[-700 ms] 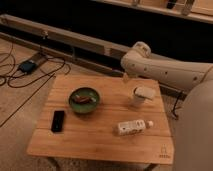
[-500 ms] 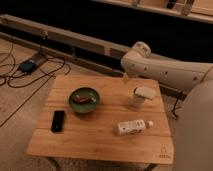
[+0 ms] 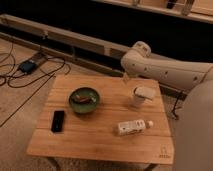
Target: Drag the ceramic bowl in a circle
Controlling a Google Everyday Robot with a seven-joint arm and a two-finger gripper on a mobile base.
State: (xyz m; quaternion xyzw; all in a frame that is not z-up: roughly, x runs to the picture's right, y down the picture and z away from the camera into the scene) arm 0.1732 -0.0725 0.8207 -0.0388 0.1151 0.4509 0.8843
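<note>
On the floor at far left we see dark cables (image 3: 47, 70) looping around a small dark box (image 3: 27, 66), beyond the corner of a low wooden table (image 3: 100, 142). Near the table's left edge a black phone (image 3: 58, 121) lies flat, its long side running front to back. Just to its right and a little farther back sits the ceramic bowl (image 3: 84, 99), dark green and glossy, upright on the left half of the tabletop, with a reddish-brown piece (image 3: 83, 99) resting inside it; bowl and phone lie close but apart. Farther right, at the table's far edge, we find the gripper (image 3: 125, 77), a small pale tip hanging below the rounded end of the arm (image 3: 170, 72); it is well apart from the bowl, and we cannot tell how far it is open or whether it has hold of anything. Toward the front a pale bottle (image 3: 134, 127) lies on its side, cap pointing right. Behind it a white cup (image 3: 141, 96) stands upright, near the gripper. The arm stretches off to the right edge.
</note>
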